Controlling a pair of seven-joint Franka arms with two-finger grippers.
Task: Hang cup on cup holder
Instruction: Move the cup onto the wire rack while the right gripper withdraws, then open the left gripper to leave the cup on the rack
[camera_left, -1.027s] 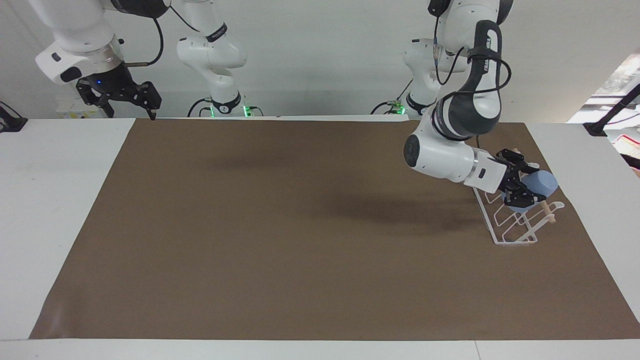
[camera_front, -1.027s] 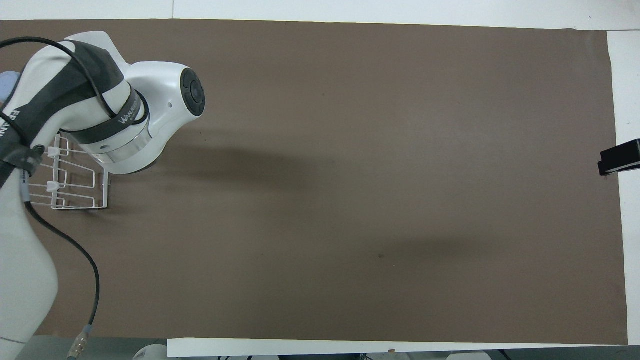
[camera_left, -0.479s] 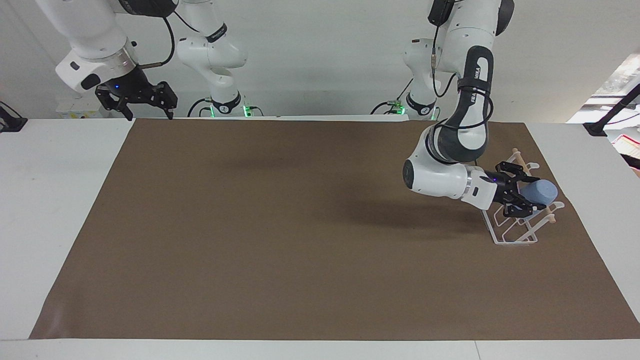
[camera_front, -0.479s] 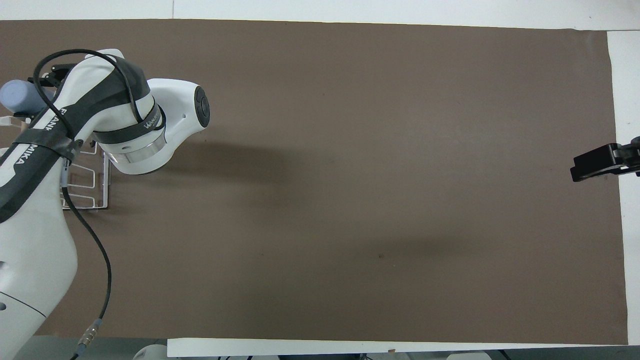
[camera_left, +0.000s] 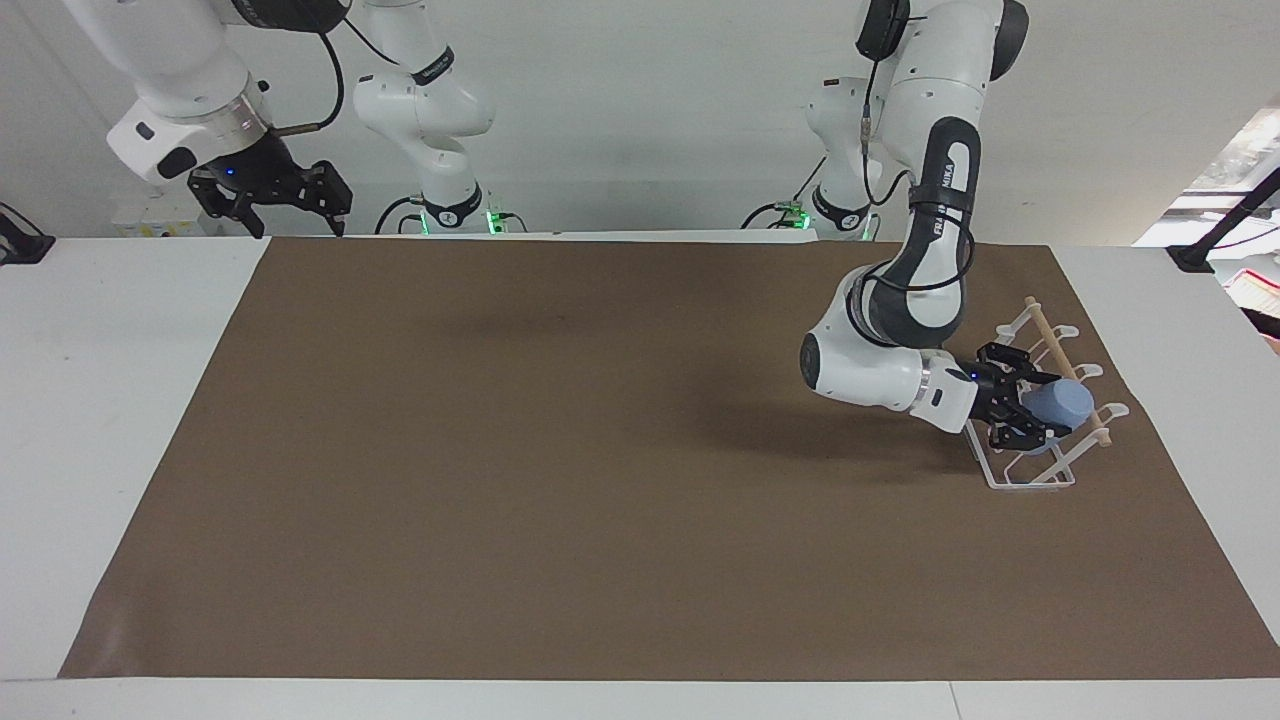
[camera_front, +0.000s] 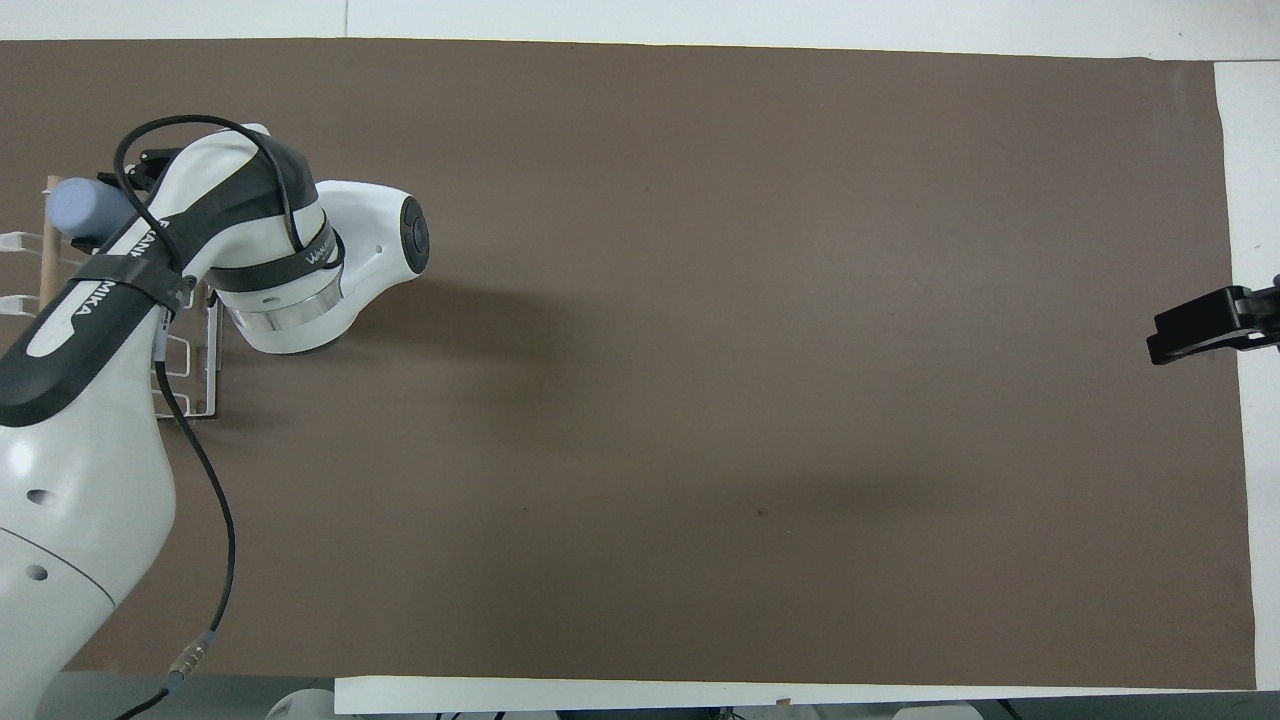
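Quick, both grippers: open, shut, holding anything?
Left gripper: shut on the cup, over the cup holder at the left arm's end of the table.
Right gripper: open, holding nothing, waiting raised at the right arm's end.

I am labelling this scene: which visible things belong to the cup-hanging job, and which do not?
Job:
- small light blue plastic cup, in left gripper
- white wire cup holder with wooden dowel

Not in the job:
- brown table mat
- right gripper, waiting over the table's edge

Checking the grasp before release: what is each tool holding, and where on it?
The left tool holds the cup near its open end, over the cup holder. The right tool holds nothing.
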